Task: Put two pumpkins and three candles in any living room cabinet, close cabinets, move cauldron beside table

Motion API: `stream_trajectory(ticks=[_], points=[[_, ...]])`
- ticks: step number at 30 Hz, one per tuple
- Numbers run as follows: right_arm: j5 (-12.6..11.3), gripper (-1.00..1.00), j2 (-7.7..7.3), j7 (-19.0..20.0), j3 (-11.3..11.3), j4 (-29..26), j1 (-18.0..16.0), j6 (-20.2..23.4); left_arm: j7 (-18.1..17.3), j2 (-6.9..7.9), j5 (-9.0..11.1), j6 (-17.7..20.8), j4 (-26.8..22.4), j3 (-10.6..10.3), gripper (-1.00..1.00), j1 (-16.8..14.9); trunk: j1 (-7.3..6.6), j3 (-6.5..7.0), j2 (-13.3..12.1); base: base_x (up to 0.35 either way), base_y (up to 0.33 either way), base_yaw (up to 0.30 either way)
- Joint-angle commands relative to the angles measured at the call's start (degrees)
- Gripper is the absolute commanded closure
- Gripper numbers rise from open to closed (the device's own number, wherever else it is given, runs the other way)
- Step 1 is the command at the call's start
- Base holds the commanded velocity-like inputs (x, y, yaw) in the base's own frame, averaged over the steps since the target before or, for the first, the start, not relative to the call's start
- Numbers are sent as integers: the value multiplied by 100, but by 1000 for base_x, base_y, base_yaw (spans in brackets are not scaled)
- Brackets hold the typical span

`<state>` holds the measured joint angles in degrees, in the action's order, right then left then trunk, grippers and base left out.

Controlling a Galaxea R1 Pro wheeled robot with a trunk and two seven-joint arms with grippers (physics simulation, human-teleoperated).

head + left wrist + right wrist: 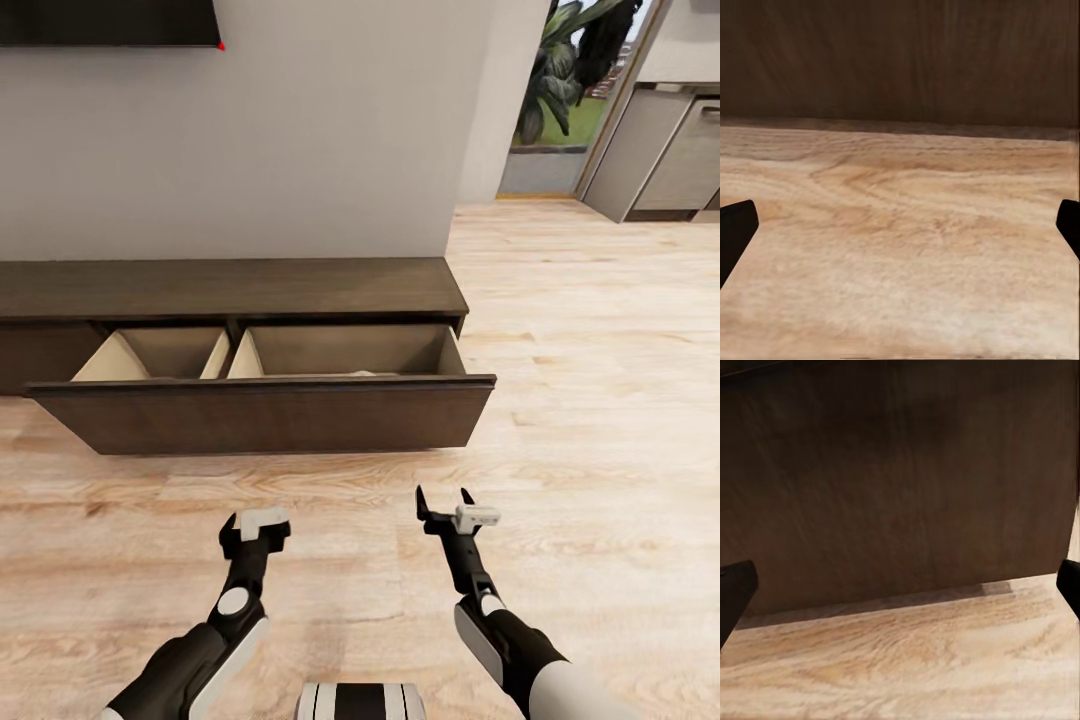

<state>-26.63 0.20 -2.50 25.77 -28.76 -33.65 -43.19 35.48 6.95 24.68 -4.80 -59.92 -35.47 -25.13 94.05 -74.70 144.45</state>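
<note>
Pale wood floor [560,400] runs up to a plain grey wall, and along that wall's foot the cabinet [230,285] is seen, a long, low dark-brown unit; its wide drawer [265,415] is pulled fully out toward the robot, with two beige compartments exposed; a small pale shape shows just above the drawer front's top edge in the right compartment, too little of it to be named; no pumpkin or candle can be made out with certainty. Both arms are held low over the floor, short of the drawer front; the left pincer [262,522] is seen spread wide in its wrist view, nothing between its tips; the right pincer [447,500] is likewise parted and empty, aimed at the dark front panel. Closing the drawer is judged the step in hand; it would be done best by bringing both pincers flat against the front panel, one toward each end, and pushing evenly and straight toward the wall, so that the long drawer is not skewed and jammed; the push should be slow, so that anything lying inside is not thrown about.
</note>
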Motion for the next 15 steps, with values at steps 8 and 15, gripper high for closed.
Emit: stream_trajectory(ticks=[8, 15], points=[[-39, -100, -6, -16, 50, -46, -2, -324, -208, 263, 94, -47, -347, -31, -100, 119, -1, -4, 2, 12, 0, 0], [-64, -100, -3, -68, 43, -42, -4, -405, -212, 283, 106, -49, -354, -27, -100, 123, -1, -4, 2, 140, 0, 0]])
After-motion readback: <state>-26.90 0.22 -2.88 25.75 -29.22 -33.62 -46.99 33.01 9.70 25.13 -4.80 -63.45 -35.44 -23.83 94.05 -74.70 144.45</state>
